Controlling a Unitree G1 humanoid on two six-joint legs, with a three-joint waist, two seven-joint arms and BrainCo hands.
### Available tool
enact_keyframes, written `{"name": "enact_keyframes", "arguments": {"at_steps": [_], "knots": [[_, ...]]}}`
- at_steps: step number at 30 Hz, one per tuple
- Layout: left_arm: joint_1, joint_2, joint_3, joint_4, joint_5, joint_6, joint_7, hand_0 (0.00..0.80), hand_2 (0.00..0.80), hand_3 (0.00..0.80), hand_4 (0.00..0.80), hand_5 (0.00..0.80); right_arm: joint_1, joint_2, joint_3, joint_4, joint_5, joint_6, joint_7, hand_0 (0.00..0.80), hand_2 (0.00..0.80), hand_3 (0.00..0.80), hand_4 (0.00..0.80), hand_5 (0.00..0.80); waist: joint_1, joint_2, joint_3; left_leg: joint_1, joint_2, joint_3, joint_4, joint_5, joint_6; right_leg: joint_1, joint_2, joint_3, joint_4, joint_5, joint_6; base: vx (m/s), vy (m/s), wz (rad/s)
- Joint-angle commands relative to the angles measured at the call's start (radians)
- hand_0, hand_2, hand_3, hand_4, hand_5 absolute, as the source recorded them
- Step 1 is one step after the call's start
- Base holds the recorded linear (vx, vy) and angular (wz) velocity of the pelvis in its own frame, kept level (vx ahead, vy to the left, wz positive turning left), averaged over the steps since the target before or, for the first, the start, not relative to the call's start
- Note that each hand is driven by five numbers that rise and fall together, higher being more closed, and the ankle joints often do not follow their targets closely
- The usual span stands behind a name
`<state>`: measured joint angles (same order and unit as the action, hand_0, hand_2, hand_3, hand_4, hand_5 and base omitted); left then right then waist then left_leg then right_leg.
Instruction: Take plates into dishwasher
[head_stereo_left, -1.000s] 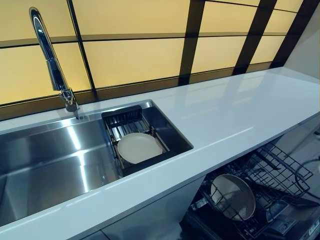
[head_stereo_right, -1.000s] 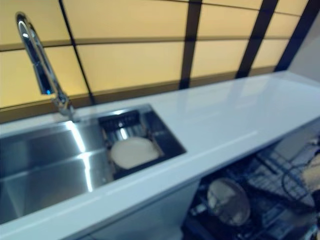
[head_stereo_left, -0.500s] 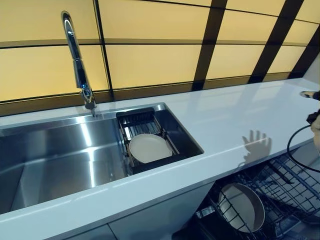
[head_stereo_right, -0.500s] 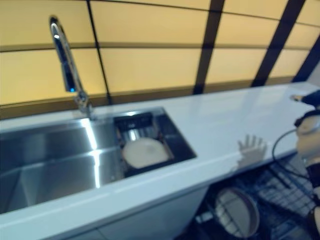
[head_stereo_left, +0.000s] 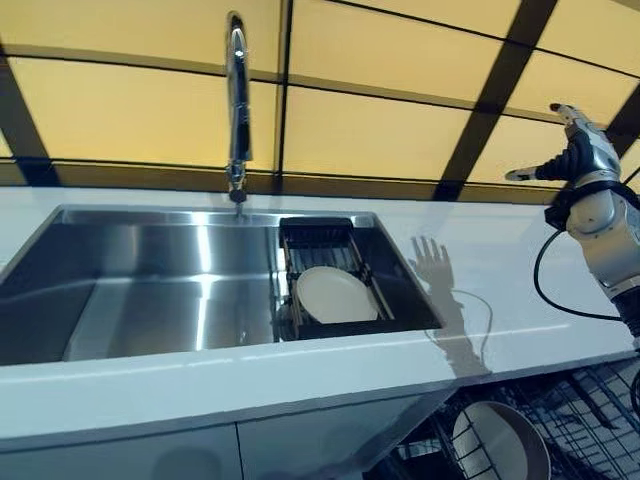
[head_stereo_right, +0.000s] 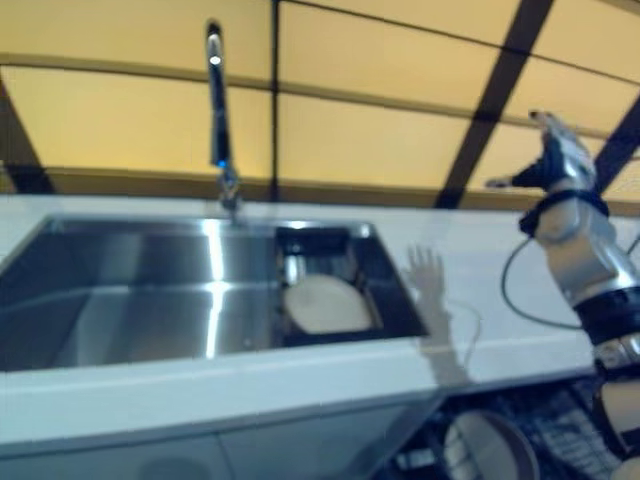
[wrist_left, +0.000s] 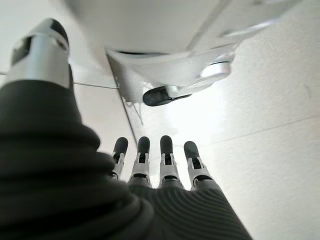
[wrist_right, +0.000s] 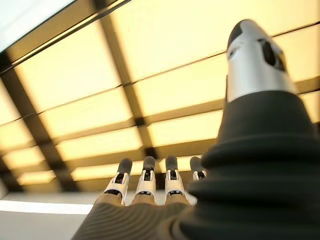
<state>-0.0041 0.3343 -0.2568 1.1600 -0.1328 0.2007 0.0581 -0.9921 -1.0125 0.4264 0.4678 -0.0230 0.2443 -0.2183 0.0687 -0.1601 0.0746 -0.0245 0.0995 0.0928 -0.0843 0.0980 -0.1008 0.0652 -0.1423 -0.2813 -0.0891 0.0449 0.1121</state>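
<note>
Plate in sink: a cream plate (head_stereo_left: 335, 295) lies flat in the dark wire rack (head_stereo_left: 331, 275) at the right end of the steel sink (head_stereo_left: 150, 280), just right of the tap (head_stereo_left: 236, 100).
Right hand: the right hand (head_stereo_left: 572, 150) is raised over the white counter (head_stereo_left: 520, 290), well apart from the plate, fingers straight and spread, holding nothing.
Direction of reach: the plate lies down and to the left of the right hand, across bare counter and below the counter's level; being round, it offers no long axis, only a rim.
Left hand: the left hand (wrist_left: 165, 165) appears only in its own wrist view, fingers straight and empty, aimed at a pale surface with no plate in sight.
Nearer arm: by the head views, the right hand looks the likelier to make the pick, since the left shows nowhere near the sink.
Dishwasher: below the counter's right end, the pulled-out dishwasher rack (head_stereo_left: 590, 420) already holds one round dish (head_stereo_left: 497, 445) standing on edge.
Sink basin: the wide left part of the sink holds nothing visible.
</note>
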Motion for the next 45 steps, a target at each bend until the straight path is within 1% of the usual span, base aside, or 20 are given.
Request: {"name": "enact_keyframes", "arguments": {"at_steps": [1,3,5,9,12,15,18,24,27,29,30,34,35,39,45], "knots": [[-0.077,0.025,-0.055,0.032,0.002,-0.03,-0.014,0.0,0.0,0.0,0.0,0.0,-0.219,-0.042,0.086,0.024,0.013,-0.023,-0.036,0.0,0.0,0.0,0.0,0.0,0.046,0.0,0.077,0.024,-0.021,-0.017,-0.003,-0.051,0.022,-0.012,-0.012,0.016,0.007,0.04,0.034,-0.117,-0.054,0.31],[-0.087,0.028,-0.066,0.028,-0.007,-0.04,-0.013,0.0,0.0,0.0,0.0,0.0,-0.251,-0.031,0.113,0.03,0.008,-0.02,-0.044,0.0,0.0,0.0,0.0,0.0,0.054,-0.001,0.104,0.003,-0.023,-0.026,-0.003,-0.045,0.022,-0.028,-0.01,0.009,0.009,0.044,0.033,-0.102,-0.038,0.22],[-0.093,0.028,-0.072,0.024,-0.011,-0.043,-0.014,0.0,0.0,0.0,0.0,0.0,-0.271,-0.021,0.13,0.028,-0.013,-0.016,-0.027,0.0,0.0,0.0,0.0,0.0,0.058,0.001,0.124,-0.013,-0.025,-0.031,-0.003,-0.039,0.021,-0.04,-0.01,0.003,0.011,0.048,0.033,-0.066,-0.007,0.17],[-0.094,0.025,-0.08,0.015,-0.018,-0.061,-0.005,0.0,0.0,0.0,0.0,0.0,-0.29,-0.012,0.163,0.003,-0.042,-0.046,-0.013,0.0,0.0,0.0,0.0,0.0,0.064,0.006,0.155,-0.036,-0.026,-0.04,-0.003,-0.03,0.022,-0.058,-0.012,-0.005,0.015,0.054,0.034,-0.045,-0.006,0.12],[-0.101,0.025,-0.085,0.008,-0.026,-0.063,0.002,0.0,0.0,0.0,0.0,0.0,-0.282,-0.004,0.17,0.0,-0.054,-0.05,0.003,0.0,0.0,0.0,0.0,0.0,0.065,0.01,0.172,-0.053,-0.029,-0.045,-0.003,-0.025,0.022,-0.073,-0.013,-0.009,0.018,0.057,0.034,-0.056,-0.011,0.11],[-0.112,0.028,-0.092,-0.004,-0.045,-0.076,0.002,0.0,0.0,0.0,0.0,0.0,-0.279,0.006,0.187,-0.006,-0.075,-0.044,0.024,0.0,0.0,0.0,0.0,0.0,0.065,0.022,0.199,-0.074,-0.031,-0.047,-0.003,-0.02,0.023,-0.096,-0.017,-0.012,0.022,0.062,0.036,-0.075,0.011,0.09],[-0.116,0.028,-0.1,-0.01,-0.053,-0.093,-0.004,0.0,0.0,0.0,0.0,0.0,-0.289,0.01,0.201,-0.007,-0.084,-0.06,0.048,0.0,0.0,0.0,0.0,0.0,0.063,0.036,0.223,-0.09,-0.035,-0.044,-0.003,-0.016,0.021,-0.117,-0.022,-0.015,0.028,0.067,0.038,-0.068,0.026,0.04],[-0.121,0.018,-0.106,-0.02,-0.076,-0.105,-0.001,0.0,0.0,0.0,0.0,0.0,-0.307,0.018,0.218,-0.026,-0.094,-0.069,0.087,0.0,0.0,0.0,0.0,0.0,0.056,0.055,0.252,-0.111,-0.038,-0.036,-0.003,-0.011,0.019,-0.144,-0.029,-0.013,0.034,0.069,0.04,-0.072,0.038,0.01],[-0.124,0.015,-0.097,-0.023,-0.071,-0.108,0.001,0.0,0.0,0.0,0.0,0.0,-0.286,0.027,0.209,-0.057,-0.083,-0.052,0.135,0.0,0.0,0.0,0.0,0.0,0.05,0.055,0.258,-0.111,-0.039,-0.032,-0.003,-0.011,0.018,-0.148,-0.029,-0.011,0.037,0.069,0.041,-0.035,0.014,0.0],[-0.123,0.015,-0.093,-0.026,-0.068,-0.109,0.002,0.0,0.0,0.0,0.0,0.0,-0.259,0.033,0.196,-0.071,-0.065,-0.053,0.183,0.0,0.0,0.0,0.0,0.0,0.047,0.053,0.258,-0.106,-0.038,-0.028,-0.003,-0.012,0.019,-0.147,-0.03,-0.012,0.039,0.068,0.042,0.0,0.0,0.0],[-0.122,0.014,-0.091,-0.027,-0.065,-0.109,0.002,0.0,0.0,0.0,0.0,0.0,-0.239,0.037,0.187,-0.08,-0.073,-0.06,0.214,0.0,0.0,0.0,0.0,0.0,0.045,0.052,0.257,-0.103,-0.038,-0.027,-0.003,-0.012,0.019,-0.145,-0.03,-0.012,0.04,0.068,0.042,0.0,0.0,0.0],[-0.124,0.015,-0.08,-0.026,-0.057,-0.104,-0.001,0.0,0.0,0.0,0.0,0.0,-0.195,0.044,0.18,-0.112,-0.112,-0.091,0.26,0.0,0.0,0.0,0.0,0.0,0.039,0.048,0.252,-0.09,-0.035,-0.021,-0.003,-0.015,0.021,-0.14,-0.032,-0.011,0.044,0.067,0.042,0.001,0.0,0.01],[-0.122,0.014,-0.078,-0.027,-0.055,-0.101,0.0,0.0,0.0,0.0,0.0,0.0,-0.176,0.047,0.177,-0.129,-0.127,-0.101,0.288,0.0,0.0,0.0,0.0,0.0,0.036,0.046,0.248,-0.083,-0.034,-0.018,-0.003,-0.017,0.022,-0.137,-0.033,-0.009,0.046,0.066,0.043,0.0,0.0,0.0],[-0.123,0.012,-0.071,-0.024,-0.047,-0.093,-0.002,0.0,0.0,0.0,0.0,0.0,-0.151,0.063,0.176,-0.146,-0.138,-0.123,0.336,0.0,0.0,0.0,0.0,0.0,0.032,0.042,0.242,-0.069,-0.03,-0.009,-0.003,-0.02,0.022,-0.13,-0.032,-0.007,0.049,0.064,0.042,0.006,-0.001,-0.01],[-0.12,0.006,-0.07,-0.021,-0.052,-0.1,-0.002,0.0,0.0,0.0,0.0,0.0,-0.156,0.088,0.183,-0.153,-0.126,-0.121,0.394,0.0,0.0,0.0,0.0,0.0,0.034,0.042,0.254,-0.071,-0.025,-0.004,-0.003,-0.018,0.019,-0.129,-0.027,-0.005,0.046,0.062,0.038,-0.007,0.003,-0.04]]}}
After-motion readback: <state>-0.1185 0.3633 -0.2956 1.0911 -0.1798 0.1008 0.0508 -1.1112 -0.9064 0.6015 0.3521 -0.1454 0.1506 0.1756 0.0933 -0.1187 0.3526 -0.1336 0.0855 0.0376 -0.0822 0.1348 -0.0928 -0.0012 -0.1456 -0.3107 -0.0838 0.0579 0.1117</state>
